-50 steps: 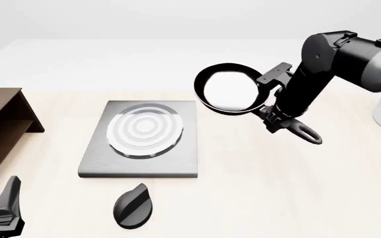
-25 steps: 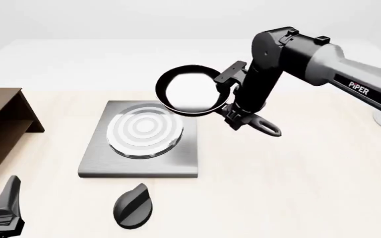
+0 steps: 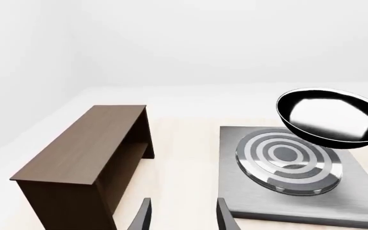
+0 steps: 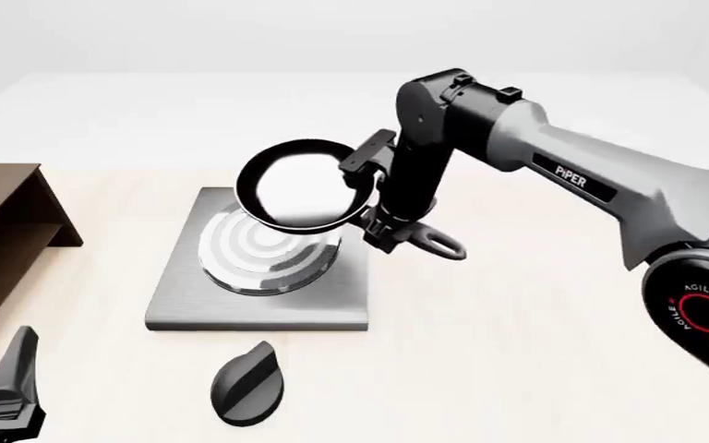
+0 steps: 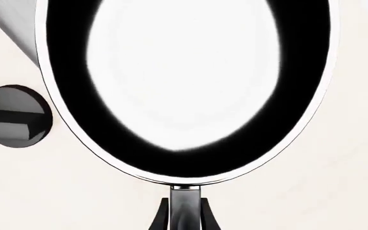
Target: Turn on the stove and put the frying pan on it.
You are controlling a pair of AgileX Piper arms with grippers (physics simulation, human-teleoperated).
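Over the stove (image 4: 262, 277), I hold the pan (image 4: 296, 186) in the air, the placing step in hand.

My right gripper (image 4: 379, 218) pinches the pan's handle; the pan hangs tilted above the far right part of the burner (image 4: 269, 254), not touching it. I judge the next move calls for centring it over the rings, levelling it and lowering. The knob (image 4: 248, 382) lies apart on the table near the slab's near edge; whether it is turned on I cannot tell. My left gripper (image 3: 180, 215) stands spread and empty, beside a brown shelf (image 3: 82, 158). Pan: round, black, glossy pale inside, loop-ended handle. Stove: flat grey metal slab, silver concentric rings. Knob: black oval with ridge.
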